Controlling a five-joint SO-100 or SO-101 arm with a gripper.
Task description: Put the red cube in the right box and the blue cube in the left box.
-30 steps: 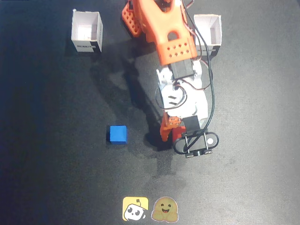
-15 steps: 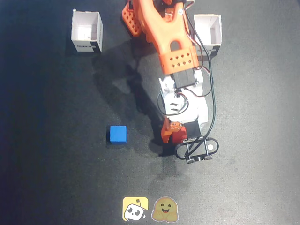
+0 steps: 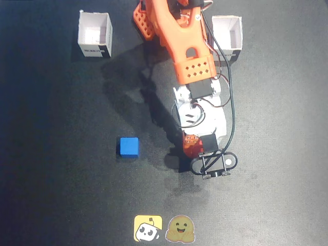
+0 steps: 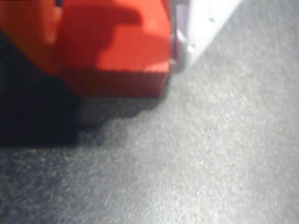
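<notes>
Left box (image 3: 95, 34): white, open-topped, far left near the top of the fixed view; a dark strip along its lower wall may carry print, too small to read.
Blue cube (image 3: 128, 146): alone on the dark counter (image 3: 61, 179), well apart from both boxes, in the same spot as a second ago.
Stickers (image 3: 163, 228): two yellow cartoon faces at the bottom edge, a robot-like one and a smiling blob; no writing legible.
Red cube (image 4: 112, 51): fills the upper left of the wrist view, pressed against a white finger (image 4: 196, 23); in the fixed view only a sliver of red shows under the arm's tip.
End effector (image 3: 192, 146): over the last second it has drawn slightly down the fixed view and tucked under the wrist; it appears to be pinching the red cube, with shadow beneath suggesting the cube is just lifting off.
Change, meaning: the grasp looks made, so carrying comes next.
Right box (image 3: 227, 36): white, open, beside the arm's base, partly hidden by it and the cables.
</notes>
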